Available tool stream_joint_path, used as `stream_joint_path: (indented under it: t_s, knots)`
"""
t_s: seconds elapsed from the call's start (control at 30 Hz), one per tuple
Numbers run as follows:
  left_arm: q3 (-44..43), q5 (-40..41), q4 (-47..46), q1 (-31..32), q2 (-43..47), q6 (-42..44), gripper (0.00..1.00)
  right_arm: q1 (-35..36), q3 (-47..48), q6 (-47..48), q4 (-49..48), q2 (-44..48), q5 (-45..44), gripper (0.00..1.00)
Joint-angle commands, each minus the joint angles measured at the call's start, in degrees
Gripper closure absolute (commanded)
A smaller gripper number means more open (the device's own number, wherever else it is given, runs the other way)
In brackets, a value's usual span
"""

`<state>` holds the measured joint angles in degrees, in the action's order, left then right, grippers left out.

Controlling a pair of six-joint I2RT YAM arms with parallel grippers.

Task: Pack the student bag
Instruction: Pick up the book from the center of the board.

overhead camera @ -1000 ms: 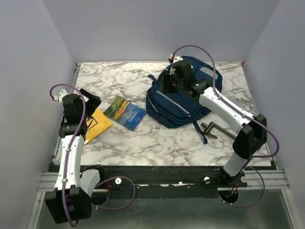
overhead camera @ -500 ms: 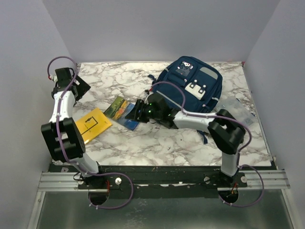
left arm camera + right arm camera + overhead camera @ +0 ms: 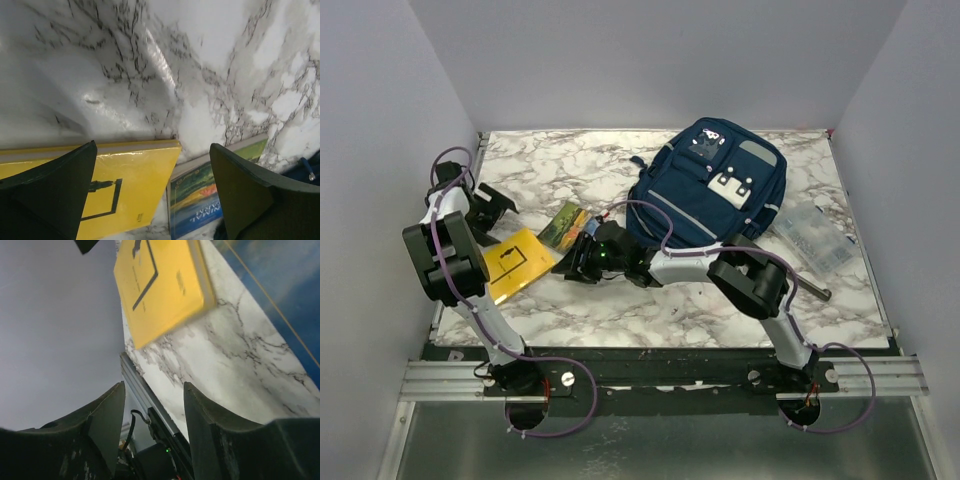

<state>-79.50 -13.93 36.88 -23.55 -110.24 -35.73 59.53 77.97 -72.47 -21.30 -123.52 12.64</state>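
Overhead, the navy blue fabric backpack (image 3: 750, 190) with grey stripes and white buckle clips lies in the upper right of the top view, front face up on the white marble-patterned desk (image 3: 650, 310); a clear plastic box (image 3: 810, 237) lies just beside it, toward the right edge. The right end effector (image 3: 582, 254) is at centre left of that frame, low over the near end of a thin green-and-blue paperback book (image 3: 563, 222); its fingers (image 3: 107, 425) are spread and pinch nothing, and in the right wrist view the desk's edge and a metal rail show between them. A flat yellow paperback book (image 3: 515, 262) lies at the left of the top view, just beside the green-and-blue one; whether the two touch, I cannot tell. The left end effector (image 3: 488, 204) hangs near the left edge, just above the yellow book in the frame; its fingers are wide apart and empty. In the left wrist view the yellow book fills the lower left, with the green-and-blue book at lower centre; both books lie apart from the backpack.
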Motion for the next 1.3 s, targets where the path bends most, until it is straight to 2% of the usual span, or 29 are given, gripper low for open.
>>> stream_joint_path:
  t_s: [0.0, 0.17, 0.3, 0.43, 0.53, 0.67, 0.77, 0.87, 1.07, 1.13, 1.27]
  knots:
    - [6.1, -9.5, 1.4, 0.1, 3.8, -9.9, 0.03, 0.1, 2.6, -3.2, -0.3, -4.7, -0.2, 0.46]
    - [13.2, -10.4, 0.3, -0.9, 7.3, -12.5, 0.03, 0.2, 3.9, -4.7, 1.9, -7.3, 0.2, 0.45]
    - [17.2, -10.6, -1.6, -1.1, 10.1, -11.6, 0.03, 0.6, -0.5, -5.7, 3.6, -4.6, -2.3, 0.46]
    - [18.5, -11.4, -2.3, -1.0, 11.7, -10.2, 0.02, 0.9, -1.2, -1.5, 5.3, -4.2, -1.3, 0.45]
    - [20.8, -6.8, -3.2, -0.3, 18.4, -8.3, 0.02, 0.9, -0.8, 7.5, 5.7, -3.2, -0.7, 0.45]
    - [23.4, 2.3, -1.5, 3.0, 31.1, -5.7, 0.02, 0.9, 5.0, 28.4, 15.2, -1.6, -3.1, 0.43]
    - [30.4, 8.0, -0.6, 4.5, 41.6, -8.1, 0.02, 0.8, 6.8, 41.1, 17.3, -0.7, -3.6, 0.41]
    - [38.6, 11.1, 1.7, 4.6, 50.8, -11.6, 0.02, 0.7, 10.7, 48.5, 20.2, -1.4, -2.9, 0.39]
    - [47.3, 18.7, 8.1, 4.1, 66.4, -23.5, 0.02, 0.0, 22.6, 53.6, 23.0, -7.1, 1.7, 0.36]
    - [48.7, 19.1, 8.1, 3.4, 68.5, -25.2, 0.02, -0.5, 25.2, 53.1, 21.8, -8.9, 3.8, 0.3]
    - [51.9, 14.7, 7.8, 0.4, 66.1, -28.7, 0.02, -1.0, 34.4, 52.0, 22.7, -15.3, 8.1, 0.29]
